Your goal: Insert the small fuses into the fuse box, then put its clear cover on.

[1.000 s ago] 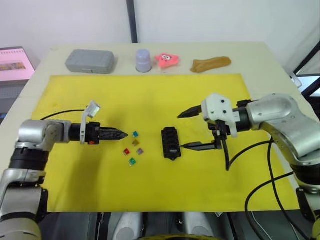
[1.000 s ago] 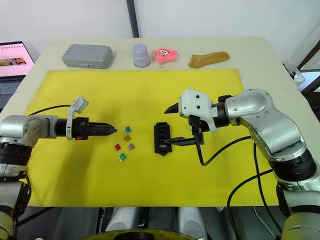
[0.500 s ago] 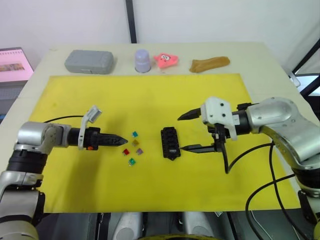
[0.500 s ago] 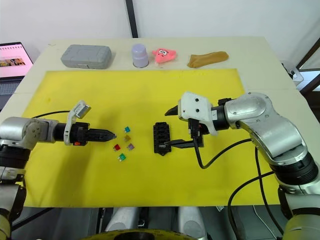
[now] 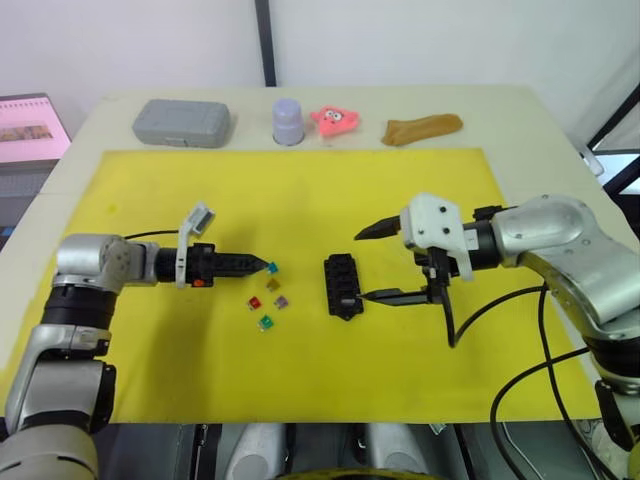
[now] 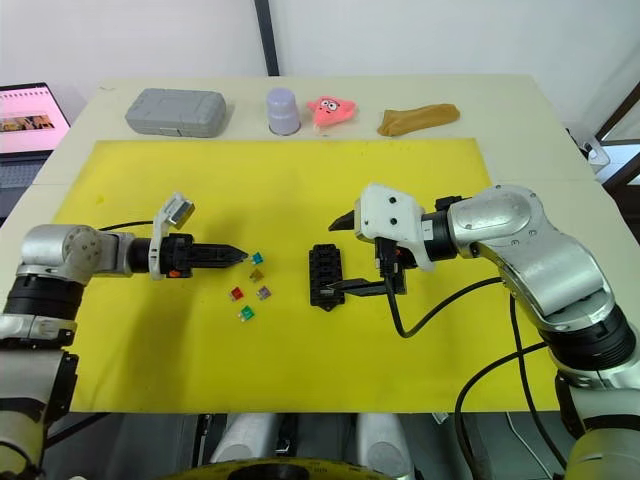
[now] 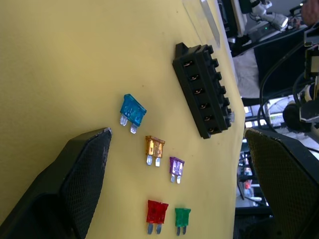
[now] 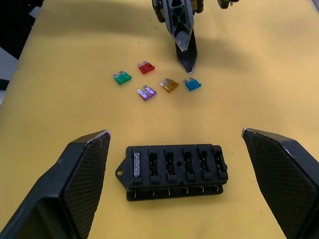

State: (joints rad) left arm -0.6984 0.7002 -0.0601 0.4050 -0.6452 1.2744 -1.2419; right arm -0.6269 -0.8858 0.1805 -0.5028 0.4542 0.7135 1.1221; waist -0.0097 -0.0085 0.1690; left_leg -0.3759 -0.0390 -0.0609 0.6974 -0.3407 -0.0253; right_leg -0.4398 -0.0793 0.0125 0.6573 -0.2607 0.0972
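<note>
The fuse box [image 5: 341, 285] lies mid-mat, one grey fuse [image 8: 137, 165] seated in an end slot. At its 9 o'clock five loose fuses cluster: teal [image 5: 271, 268], amber [image 5: 272, 284], purple [image 5: 280, 301], red [image 5: 254, 303], green [image 5: 264, 323]. The left gripper [image 7: 174, 164], fingers spread, points at the teal one. The right gripper [image 5: 362, 264] gapes wide beside the box at 3 o'clock.
</note>
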